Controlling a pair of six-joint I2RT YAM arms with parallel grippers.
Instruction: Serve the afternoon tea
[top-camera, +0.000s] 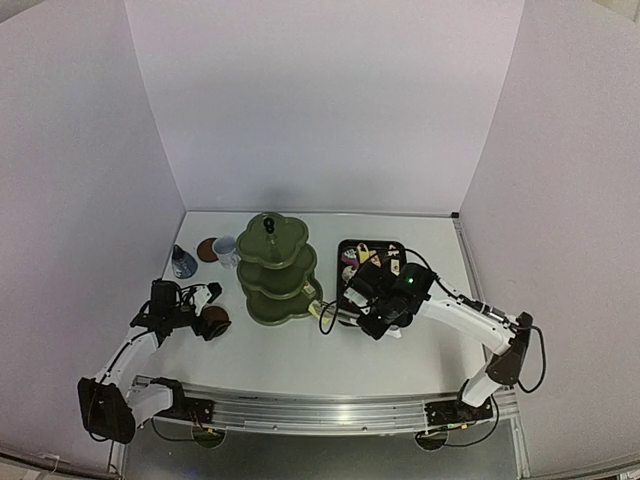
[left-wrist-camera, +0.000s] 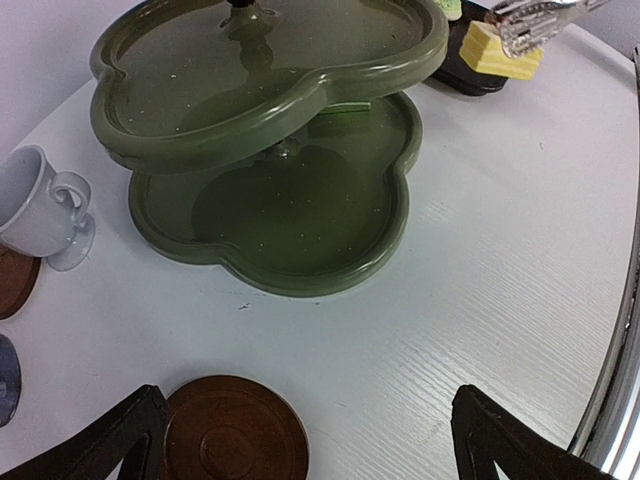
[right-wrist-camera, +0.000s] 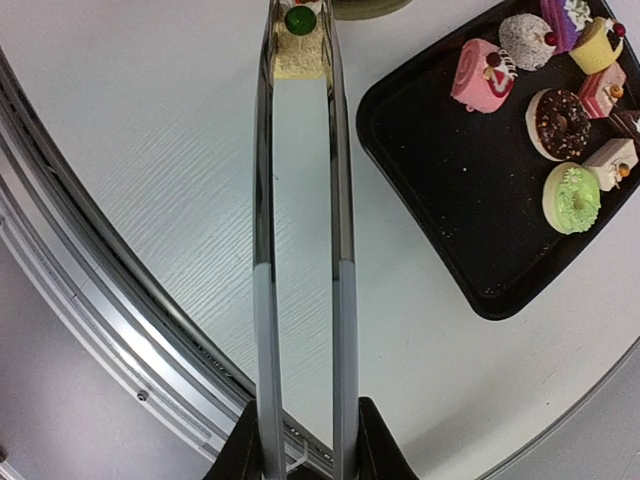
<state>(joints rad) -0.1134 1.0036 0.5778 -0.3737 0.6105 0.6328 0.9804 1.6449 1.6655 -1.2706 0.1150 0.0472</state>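
The olive-green three-tier stand (top-camera: 275, 265) (left-wrist-camera: 290, 200) rises mid-table, and a small green piece lies on a lower tier. My right gripper (top-camera: 368, 318) (right-wrist-camera: 303, 450) is shut on thin metal tongs (right-wrist-camera: 264, 250). Their tips pinch a yellow cake (right-wrist-camera: 298, 50) (left-wrist-camera: 497, 50) (top-camera: 315, 293) beside the stand's lower tier. Several more small cakes (right-wrist-camera: 560, 120) lie on the black tray (right-wrist-camera: 450, 180). My left gripper (top-camera: 205, 308) (left-wrist-camera: 315, 450) is open, low over the table, with a brown coaster (left-wrist-camera: 235, 430) (top-camera: 213, 322) by its left finger. The white mug (left-wrist-camera: 40, 205) (top-camera: 226, 250) stands next to a second coaster (left-wrist-camera: 12, 280) (top-camera: 207, 249).
The blue-grey pot (top-camera: 183, 262) stands at the left behind my left arm. A metal rail (right-wrist-camera: 120, 320) runs along the table's near edge. White walls close in the table on three sides. My right arm hides much of the tray in the top view.
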